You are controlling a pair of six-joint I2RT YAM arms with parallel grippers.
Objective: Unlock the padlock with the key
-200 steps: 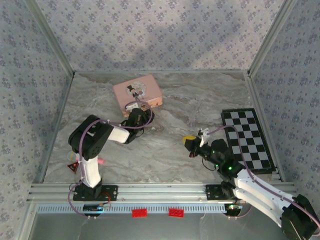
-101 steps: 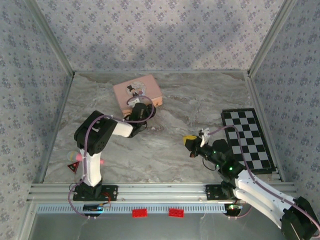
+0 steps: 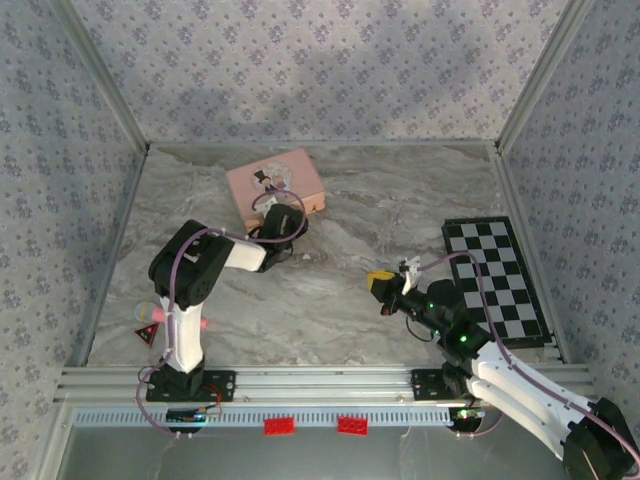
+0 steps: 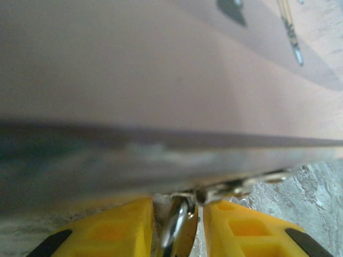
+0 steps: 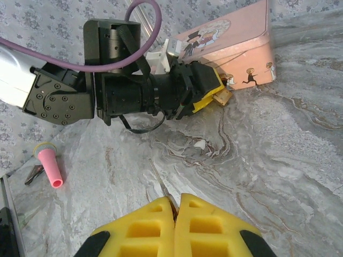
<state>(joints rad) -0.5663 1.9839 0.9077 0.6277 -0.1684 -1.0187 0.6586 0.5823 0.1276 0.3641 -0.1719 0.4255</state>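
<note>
The pink box (image 5: 241,48) carries printed cartoon figures on its lid and front wall; any lettering is too small for us to read. The left gripper (image 4: 178,235) has its yellow fingers narrowly apart on either side of the padlock (image 5: 222,98), which sits at the box's front edge, shackle towards the box; we cannot tell whether they pinch it. The right gripper (image 5: 177,206) is clenched on the key (image 5: 159,182), whose thin blade juts from the fingertips towards the left arm.
</note>
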